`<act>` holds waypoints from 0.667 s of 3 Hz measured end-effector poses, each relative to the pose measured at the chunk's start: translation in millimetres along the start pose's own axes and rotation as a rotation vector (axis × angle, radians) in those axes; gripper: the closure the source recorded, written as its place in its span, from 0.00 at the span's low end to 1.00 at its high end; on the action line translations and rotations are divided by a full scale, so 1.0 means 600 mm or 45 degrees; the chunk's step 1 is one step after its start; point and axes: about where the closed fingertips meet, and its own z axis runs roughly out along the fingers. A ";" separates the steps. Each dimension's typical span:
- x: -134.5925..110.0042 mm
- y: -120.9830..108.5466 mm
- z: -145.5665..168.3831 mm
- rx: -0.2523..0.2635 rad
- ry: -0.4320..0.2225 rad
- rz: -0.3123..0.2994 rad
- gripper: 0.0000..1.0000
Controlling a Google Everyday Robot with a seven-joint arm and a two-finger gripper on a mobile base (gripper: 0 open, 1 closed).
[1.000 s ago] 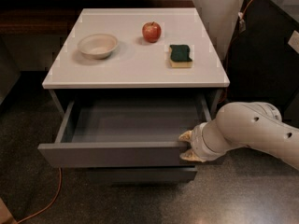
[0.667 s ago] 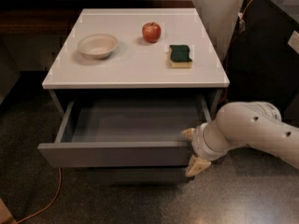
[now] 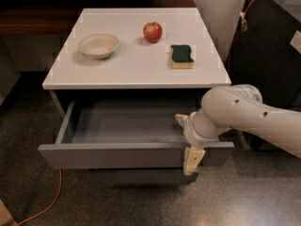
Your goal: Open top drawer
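Observation:
The top drawer [image 3: 113, 155] of the white-topped cabinet stands pulled well out, and its grey box interior [image 3: 127, 126] shows nothing inside. My gripper [image 3: 187, 140] is at the right end of the drawer front, at the tip of the white arm [image 3: 244, 114] that reaches in from the right. It straddles the front panel. One finger [image 3: 180, 119] is inside the drawer and the other finger [image 3: 193, 160] hangs down outside the front. The fingers are spread apart and do not clamp the panel.
On the white cabinet top [image 3: 136, 72] are a beige bowl [image 3: 98, 45], a red apple [image 3: 152, 31] and a green-and-yellow sponge [image 3: 182, 55]. A lower drawer front [image 3: 136, 177] shows beneath. An orange cable [image 3: 47, 204] lies on the floor at left. A black unit [image 3: 268, 55] stands at right.
The gripper's fingers have spread apart. The outer finger has swung down in front of the drawer front. The drawer stays pulled out as before.

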 end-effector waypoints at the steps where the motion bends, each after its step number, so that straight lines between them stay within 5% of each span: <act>1: -0.004 -0.002 0.015 -0.032 0.009 -0.015 0.13; 2: -0.004 0.016 0.033 -0.066 0.007 -0.024 0.38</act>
